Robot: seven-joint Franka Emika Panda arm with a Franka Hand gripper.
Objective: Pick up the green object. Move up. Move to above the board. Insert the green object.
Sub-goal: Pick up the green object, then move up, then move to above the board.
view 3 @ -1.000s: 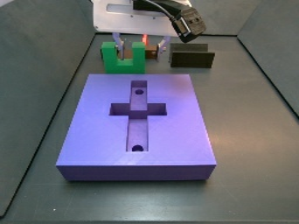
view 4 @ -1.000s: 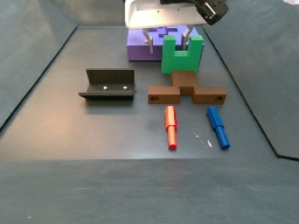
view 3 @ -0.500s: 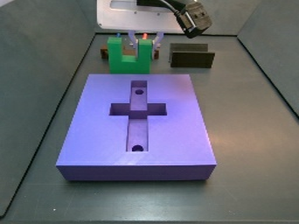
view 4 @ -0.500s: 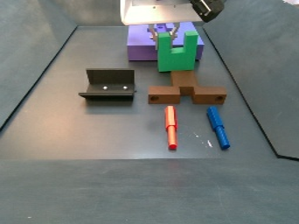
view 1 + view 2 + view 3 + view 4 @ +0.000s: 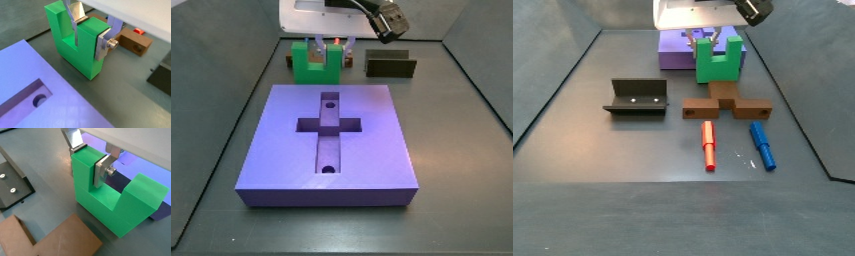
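In both wrist views the gripper [image 5: 92,31] has its fingers [image 5: 101,170] closed on one prong of the green object [image 5: 77,42], the silver plates pressing either side. In a side view the green object [image 5: 315,60] sits higher than half a second ago and appears clear of the desk [image 5: 458,150], just beyond the far edge of the board [image 5: 331,140]; the lift step is judged underway, with travel to above the cross recess next. In a side view the fixture [image 5: 637,97], brown block [image 5: 724,100], red pen [image 5: 708,146] and blue pen [image 5: 762,145] lie undisturbed. No readable writing or brand appears anywhere.
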